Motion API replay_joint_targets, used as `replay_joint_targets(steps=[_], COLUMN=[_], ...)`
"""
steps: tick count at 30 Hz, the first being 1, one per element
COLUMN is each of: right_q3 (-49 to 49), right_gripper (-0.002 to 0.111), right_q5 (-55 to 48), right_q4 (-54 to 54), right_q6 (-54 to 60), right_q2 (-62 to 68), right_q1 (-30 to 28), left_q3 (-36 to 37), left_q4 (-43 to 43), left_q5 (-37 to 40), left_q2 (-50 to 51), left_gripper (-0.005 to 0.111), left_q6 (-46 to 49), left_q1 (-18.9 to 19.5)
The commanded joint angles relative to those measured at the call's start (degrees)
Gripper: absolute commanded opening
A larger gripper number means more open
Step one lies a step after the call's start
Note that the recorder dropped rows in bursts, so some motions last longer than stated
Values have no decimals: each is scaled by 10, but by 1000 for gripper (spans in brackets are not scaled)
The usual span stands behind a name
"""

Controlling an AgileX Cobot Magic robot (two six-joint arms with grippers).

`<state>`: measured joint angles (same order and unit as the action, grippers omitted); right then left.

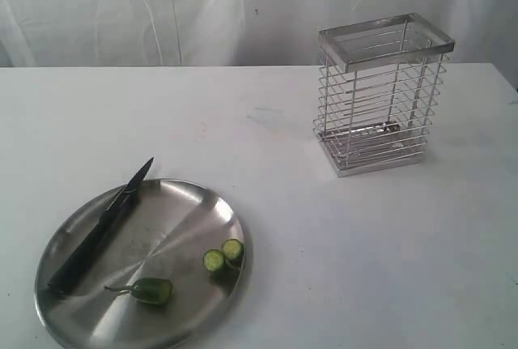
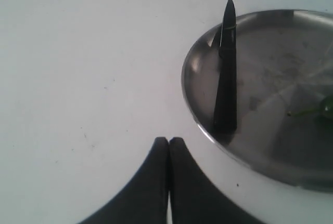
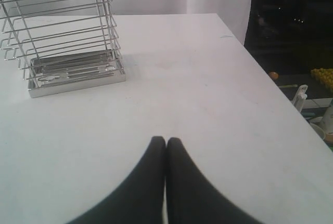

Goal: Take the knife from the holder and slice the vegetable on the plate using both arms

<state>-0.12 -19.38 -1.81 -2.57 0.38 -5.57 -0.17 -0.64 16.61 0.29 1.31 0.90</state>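
The knife [image 1: 101, 227] lies on the left part of the steel plate [image 1: 186, 199], its dark tip poking over the far rim. On the plate's near side rests the stemmed piece of the green vegetable [image 1: 150, 290], and two cut rounds [image 1: 222, 256] sit to its right. The wire holder [image 1: 380, 94] stands at the back right with nothing in it. No arm shows in the exterior view. My left gripper [image 2: 169, 141] is shut and holds nothing, hovering over the table beside the plate [image 2: 270, 78] and the knife [image 2: 226, 73]. My right gripper [image 3: 166, 141] is shut, with nothing in it, short of the holder [image 3: 62, 31].
A white table carries everything, with a white curtain behind it. In the right wrist view the table's edge [image 3: 270, 83] runs close by, with dark floor and clutter beyond it.
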Motion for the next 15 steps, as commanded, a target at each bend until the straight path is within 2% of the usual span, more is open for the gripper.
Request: replay_joint_targets(steps=[1,15], right_q3=[1,1], right_gripper=[0,0], right_q5=[2,2], right_q4=[-2,-1], right_q6=[-3,-3], right_q2=[-4,-4], right_q1=[-2,-2], left_q3=[2,2], left_q4=[-3,-5], left_q5=[39,39], left_q2=[-3,-3], left_gripper=[0,0], left_q6=[56,46], left_q1=[3,3])
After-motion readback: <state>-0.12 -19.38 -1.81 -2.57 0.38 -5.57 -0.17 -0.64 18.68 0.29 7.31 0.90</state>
